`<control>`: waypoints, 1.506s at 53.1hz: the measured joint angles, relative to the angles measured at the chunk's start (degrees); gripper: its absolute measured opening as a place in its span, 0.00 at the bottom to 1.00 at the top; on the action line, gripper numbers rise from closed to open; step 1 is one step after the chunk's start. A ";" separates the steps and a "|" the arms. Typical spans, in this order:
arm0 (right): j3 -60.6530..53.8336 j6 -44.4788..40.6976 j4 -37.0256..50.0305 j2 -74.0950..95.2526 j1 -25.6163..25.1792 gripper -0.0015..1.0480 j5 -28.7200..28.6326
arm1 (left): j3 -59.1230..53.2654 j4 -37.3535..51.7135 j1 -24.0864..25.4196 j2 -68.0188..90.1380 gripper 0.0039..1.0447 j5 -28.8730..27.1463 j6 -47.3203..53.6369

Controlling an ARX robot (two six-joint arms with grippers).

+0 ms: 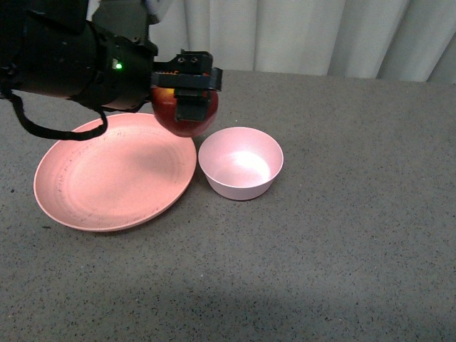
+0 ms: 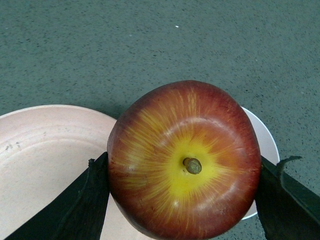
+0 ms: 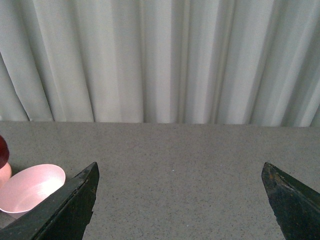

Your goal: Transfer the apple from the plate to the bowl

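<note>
Two dishes sit side by side at centre-left of the front view on a grey speckled table (image 1: 342,235): the wide salmon plate (image 1: 107,178) on the left, the small pale-pink bowl (image 1: 239,187) just right of it, rims just beside each other and apparently apart. The apple (image 1: 187,122) is off the plate, held in the air at upper centre-left of the frame, over the plate's far right rim and up and to the left of the bowl. The left gripper (image 1: 188,100) reaches in from the upper left and is closed onto the apple, one black finger (image 1: 189,105) down its near face. Left wrist view: apple (image 2: 184,160) stem-up, yellow patch around the stem, a dark finger (image 2: 90,195) pressed against each flank; plate (image 2: 45,160) shows past one side of it, a sliver of bowl rim (image 2: 267,142) past the other. Right wrist view: right gripper (image 3: 180,205) spread wide with nothing between its fingers (image 3: 75,200), above bare table; bowl (image 3: 30,187) at the frame edge, pale pleated curtain (image 3: 160,60) behind. The same curtain (image 1: 299,35) runs along the top of the front view; the right arm does not show there
</note>
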 joint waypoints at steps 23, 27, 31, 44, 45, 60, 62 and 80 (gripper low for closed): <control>0.00 0.00 0.02 0.00 0.00 0.91 0.00 | 6.05 -1.90 -6.99 7.34 0.69 -1.27 1.53; 0.00 0.00 0.02 0.00 0.00 0.91 0.02 | 6.32 -1.90 -7.54 8.39 0.69 -1.27 1.66; 0.00 0.00 0.00 0.00 0.00 0.91 0.00 | 6.75 -1.90 -7.93 9.35 0.69 -1.62 1.77; 0.00 0.00 0.00 0.00 0.00 0.91 0.00 | 7.78 -1.75 -9.11 11.56 0.69 -2.62 1.99; 0.00 0.00 0.02 0.00 0.00 0.91 0.00 | 7.82 -1.64 -9.18 11.82 0.69 -2.67 2.16; 0.00 0.00 0.00 0.00 0.00 0.91 0.00 | 8.41 -1.05 -9.38 13.75 0.77 -3.69 3.61; 0.00 0.00 0.00 0.00 0.00 0.91 0.00 | 8.41 -0.74 -9.42 13.75 0.82 -3.78 3.58; 0.00 0.00 0.00 0.00 0.00 0.91 0.00 | 5.14 2.36 -9.81 9.62 0.94 -5.42 2.08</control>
